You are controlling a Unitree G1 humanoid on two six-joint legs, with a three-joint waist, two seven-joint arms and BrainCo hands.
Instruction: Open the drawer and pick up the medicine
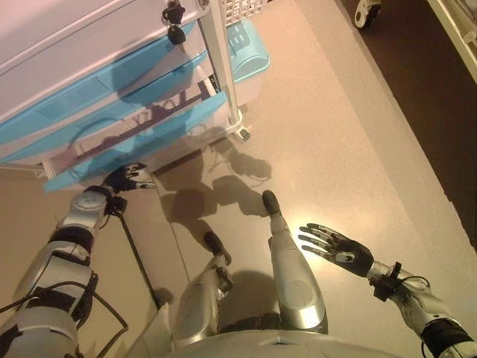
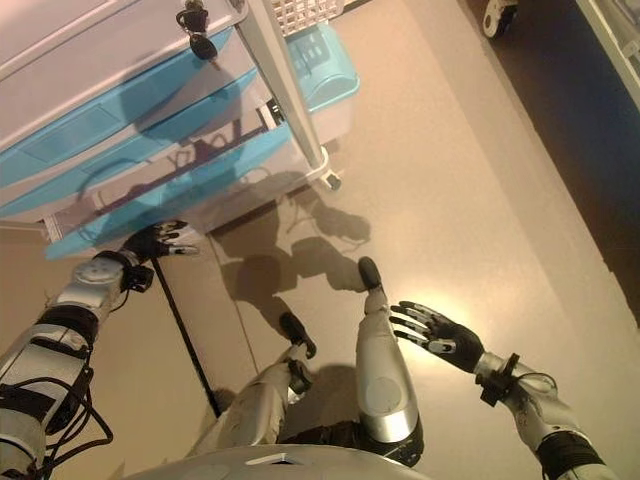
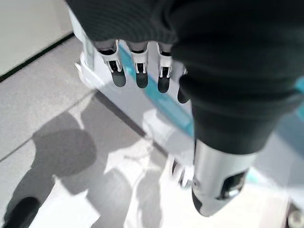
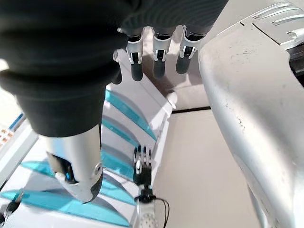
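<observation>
Three blue drawers (image 1: 112,123), lowest open; left robot hand (image 1: 130,177) at lowest.

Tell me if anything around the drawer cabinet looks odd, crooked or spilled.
Nothing stands out. The drawer cabinet stands with its lowest blue drawer pulled open, and nothing is spilled on the floor. A bunch of keys hangs from the upper front. The left hand is by the lowest drawer; the right hand hangs open, away from it.
</observation>
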